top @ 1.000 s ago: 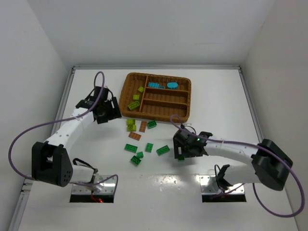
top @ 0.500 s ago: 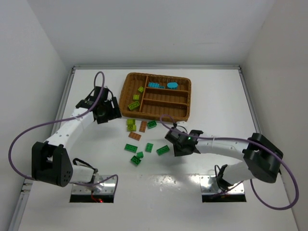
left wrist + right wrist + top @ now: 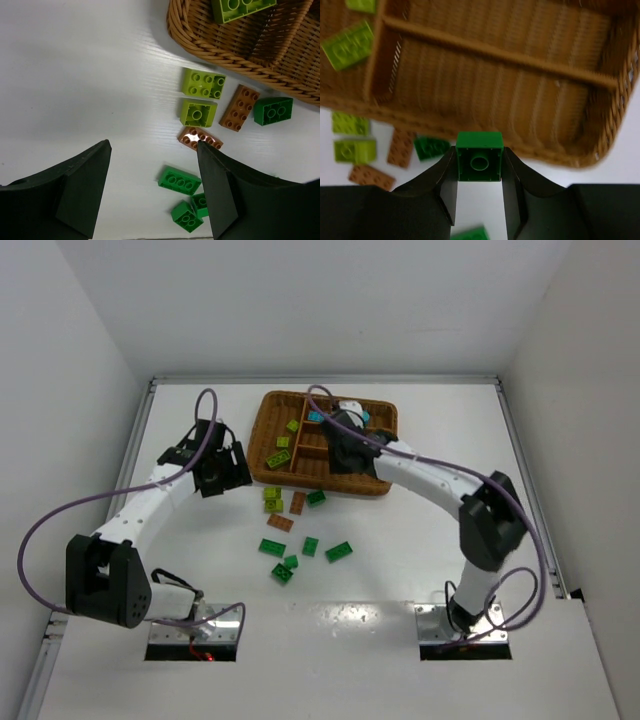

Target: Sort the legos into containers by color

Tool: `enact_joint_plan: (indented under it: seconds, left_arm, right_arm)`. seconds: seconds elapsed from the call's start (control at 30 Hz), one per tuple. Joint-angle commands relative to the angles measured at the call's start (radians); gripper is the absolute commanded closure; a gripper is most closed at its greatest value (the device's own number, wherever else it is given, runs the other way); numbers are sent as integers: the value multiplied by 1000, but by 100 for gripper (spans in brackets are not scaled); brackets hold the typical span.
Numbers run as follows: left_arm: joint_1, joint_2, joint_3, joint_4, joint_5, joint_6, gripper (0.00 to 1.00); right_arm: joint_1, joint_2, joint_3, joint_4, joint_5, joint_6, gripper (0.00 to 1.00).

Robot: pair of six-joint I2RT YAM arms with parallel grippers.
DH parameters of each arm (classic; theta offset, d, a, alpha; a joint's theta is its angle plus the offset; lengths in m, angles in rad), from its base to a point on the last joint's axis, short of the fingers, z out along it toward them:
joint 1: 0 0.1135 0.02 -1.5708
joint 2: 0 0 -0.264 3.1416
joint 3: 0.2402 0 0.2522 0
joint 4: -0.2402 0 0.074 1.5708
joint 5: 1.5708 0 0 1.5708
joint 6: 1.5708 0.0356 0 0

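My right gripper (image 3: 479, 166) is shut on a dark green lego (image 3: 479, 156), held over the near rim of the wicker tray (image 3: 547, 154). From above, the right gripper (image 3: 346, 456) hangs over the tray's long narrow sections. In the tray's tall section (image 3: 262, 436) lie yellow-green legos (image 3: 280, 454), and a bit of cyan (image 3: 315, 417) shows behind the arm. My left gripper (image 3: 153, 146) is open above the table left of the tray, with nothing between its fingers. Loose yellow-green (image 3: 202, 83), brown (image 3: 240, 107) and dark green (image 3: 180, 180) legos lie ahead of it.
Several loose legos lie on the white table in front of the tray: dark green (image 3: 338, 551), brown (image 3: 280, 523), yellow-green (image 3: 272, 498). White walls close in the table on three sides. The arm bases (image 3: 195, 625) sit at the near edge.
The right gripper closed on a dark green lego near the table's front and swung it up and back to the tray. The left arm has not moved.
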Motion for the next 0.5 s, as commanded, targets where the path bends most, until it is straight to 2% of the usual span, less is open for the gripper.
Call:
enact_joint_plan:
  seconds: [0.0, 0.13, 0.37, 0.47]
  left_arm:
    - [-7, -24, 21, -8, -9, 9, 24]
    - [-7, -24, 30, -18, -18, 9, 24]
    - [-7, -33, 50, -41, -28, 9, 24]
    - [-7, -33, 50, -41, -28, 9, 24]
  right_arm:
    - [-38, 132, 170, 31, 2, -100, 73]
    - [-91, 276, 366, 40, -35, -110, 73]
    - [-148, 463, 589, 18, -46, -112, 73]
    - [-157, 528, 669, 17, -55, -103, 38]
